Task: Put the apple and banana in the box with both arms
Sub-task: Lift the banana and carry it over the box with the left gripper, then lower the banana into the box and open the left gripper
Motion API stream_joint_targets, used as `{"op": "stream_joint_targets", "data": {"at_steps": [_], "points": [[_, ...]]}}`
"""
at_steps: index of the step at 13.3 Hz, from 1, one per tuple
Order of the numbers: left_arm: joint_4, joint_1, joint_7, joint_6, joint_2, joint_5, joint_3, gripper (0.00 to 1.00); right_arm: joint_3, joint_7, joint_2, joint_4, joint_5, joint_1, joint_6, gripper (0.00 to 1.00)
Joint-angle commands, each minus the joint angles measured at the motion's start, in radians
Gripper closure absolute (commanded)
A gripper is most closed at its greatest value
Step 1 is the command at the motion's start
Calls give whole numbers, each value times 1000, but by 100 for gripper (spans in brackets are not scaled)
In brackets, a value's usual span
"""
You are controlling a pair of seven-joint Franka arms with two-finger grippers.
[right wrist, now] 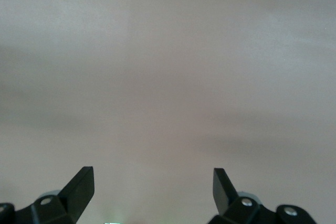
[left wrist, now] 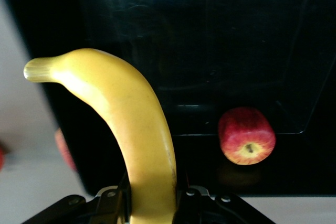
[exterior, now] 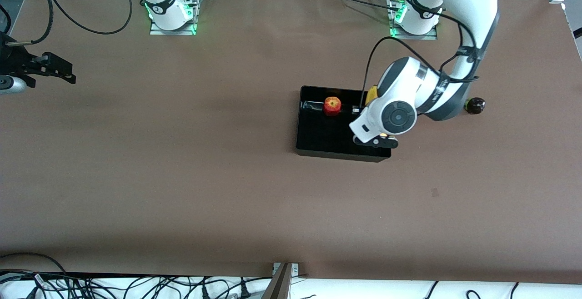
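The banana [left wrist: 131,129] hangs clamped in the left gripper [left wrist: 152,205] over the box [exterior: 313,147], at its edge toward the left arm's end. The apple [exterior: 332,106] already lies inside. Lower the banana onto bare floor clear of the apple before letting go. A dark fruit [exterior: 475,105] sits on the table beside the box, out of the way. The right gripper [right wrist: 152,187] waits, fingers apart, over the table's right-arm end.

A brown desk [exterior: 182,176] fills the frame; black cables [exterior: 136,287] tangle on a white strip along the bottom edge.
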Motion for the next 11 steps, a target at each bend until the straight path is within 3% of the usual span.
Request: {"op": "stream_joint_targets", "data": {"at_steps": [1,6,11], "points": [[-53,18,8,64,-7,-19,-32,100,4,-17,5,18,15,-9,-7,0],[-154,16,25,234,2,-4,-55,100,4,-14,27,19,38,-8,0,0],[-160,24,25,368,99,38,-57,100,2,-13,23,21,40,-6,2,0]]}}
